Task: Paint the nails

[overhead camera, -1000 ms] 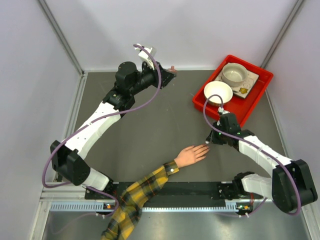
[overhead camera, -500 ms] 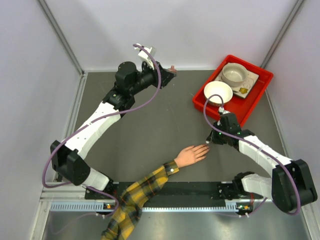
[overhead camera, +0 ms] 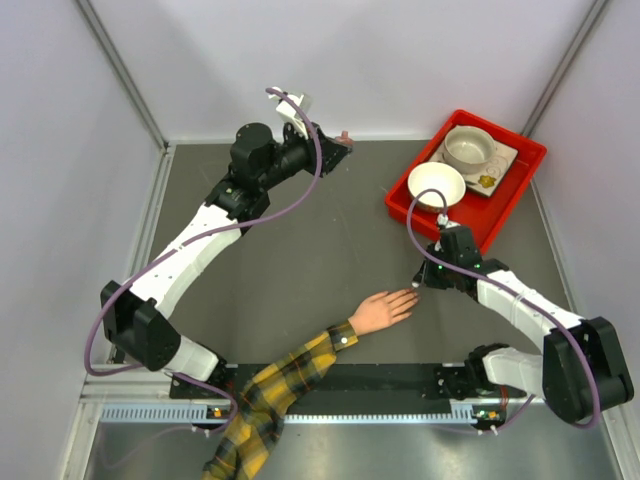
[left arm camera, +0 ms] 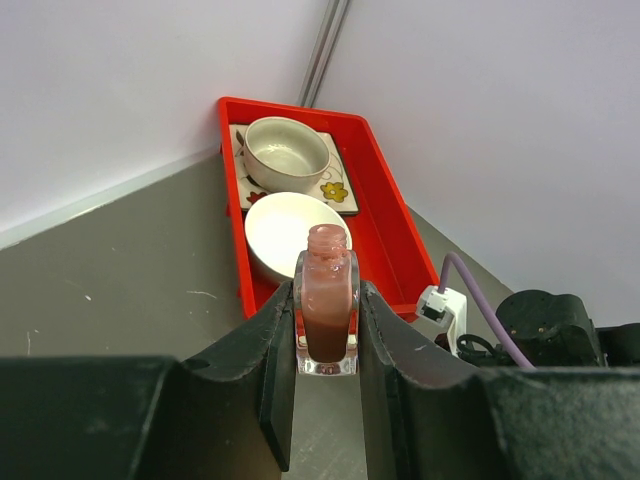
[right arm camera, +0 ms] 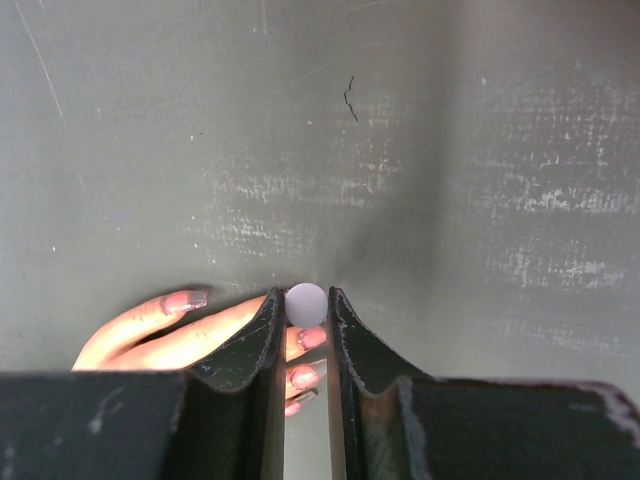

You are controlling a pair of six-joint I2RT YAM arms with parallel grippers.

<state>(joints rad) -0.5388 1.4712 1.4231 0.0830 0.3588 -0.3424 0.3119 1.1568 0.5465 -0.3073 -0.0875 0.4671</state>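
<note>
- Nearest to the bases, the plaid sleeve [overhead camera: 285, 380] lies slanted on the table [overhead camera: 330, 250]. The mannequin hand [overhead camera: 383, 311] comes out of it, flat, with the fingers pointing toward my right arm.
- The nails [right arm camera: 311, 338] are at the fingertips, directly below the right gripper [right arm camera: 305, 296] in the wrist view. They are small, glossy and pink, darker than the peach skin. One sits on the finger spread to the left, and the others are low between the jaws. I cannot tell if the colour is wet.
- The right gripper is almost closed and pinches a round pale cap [right arm camera: 306, 304]. I judge this to be the top of the brush. The bristles are hidden under it.
- I judge the step in hand to be stroking a nail. To do it well, I should go down slowly so that only the bristles touch. Then I should draw from the base of the nail to its tip with a steady wrist. I must not press, because I think the hand can slide.
- Farther away, the red tray [overhead camera: 516, 198] holds a white bowl [overhead camera: 436, 186] and a cup [overhead camera: 468, 148]. It is well apart from the hand.
- Farthest, the left gripper [left arm camera: 326, 300] is raised and clamped on the polish bottle [left arm camera: 326, 320]. The bottle is upright with an open neck and reddish-brown liquid. I should hold it level for the next dip.
</note>
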